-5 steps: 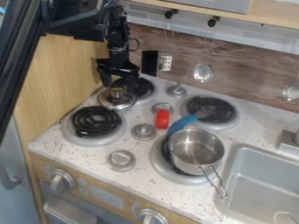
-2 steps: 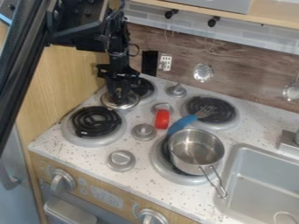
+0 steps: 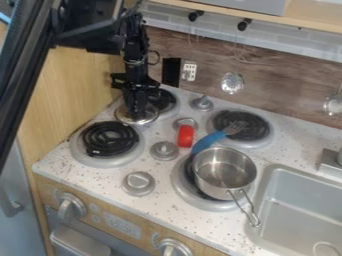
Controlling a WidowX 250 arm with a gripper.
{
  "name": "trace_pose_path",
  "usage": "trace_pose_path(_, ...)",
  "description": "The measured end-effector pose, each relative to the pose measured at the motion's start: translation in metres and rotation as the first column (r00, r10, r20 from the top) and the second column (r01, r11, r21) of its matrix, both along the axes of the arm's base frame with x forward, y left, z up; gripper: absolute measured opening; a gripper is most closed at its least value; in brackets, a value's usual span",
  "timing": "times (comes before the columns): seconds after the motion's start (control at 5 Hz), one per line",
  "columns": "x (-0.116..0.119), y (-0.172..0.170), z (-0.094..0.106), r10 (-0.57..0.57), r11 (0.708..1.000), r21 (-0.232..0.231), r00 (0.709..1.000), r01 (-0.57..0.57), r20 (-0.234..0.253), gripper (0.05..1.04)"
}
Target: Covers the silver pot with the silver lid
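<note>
I have the gripper (image 3: pixel 137 112) pointing down, seemingly pinching the silver lid (image 3: pixel 149 118) at its top; the silver pot (image 3: pixel 224 176) sits open on the front-right burner (image 3: pixel 183 189)

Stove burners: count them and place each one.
4: near-left burner, its coil showing; far-left burner, partly behind the tool; far-right burner, beneath the tip of the blue-handled fork; near-right burner, partly under the pot.

A toy kitchen, with coil burners (image 3: pixel 110 138) and a sink (image 3: pixel 294 205)
</note>
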State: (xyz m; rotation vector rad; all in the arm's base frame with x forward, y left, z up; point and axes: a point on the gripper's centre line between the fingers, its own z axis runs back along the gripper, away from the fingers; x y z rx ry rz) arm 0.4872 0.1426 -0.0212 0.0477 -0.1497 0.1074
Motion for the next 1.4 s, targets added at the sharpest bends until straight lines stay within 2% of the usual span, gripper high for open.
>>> trace_pose_path(0.2,-0.007,-0.02,0.028,-0.034,0.999,0.025,0.999,0.034,0.031,0.243)
trace_pose_path(0.4,-0.014,-0.052,0.076,-0.081,0.996,0.045,0.993,0.077,0.088,0.243)
trace_pose_path(0.6,-0.042,-0.09,0.095,-0.126,0.992,0.021,0.989,0.125,0.079,0.243)
trace_pose_path(0.8,-0.064,-0.139,0.099,-0.215,0.977,0.015,0.975,0.214,0.048,0.243)
trace_pose_path(1.0,-0.074,-0.172,0.087,-0.273,0.962,0.001,0.962,0.273,0.017,0.243)
trace_pose_path(1.4,-0.08,-0.201,0.064,-0.347,0.938,-0.018,0.937,0.347,-0.032,0.241)
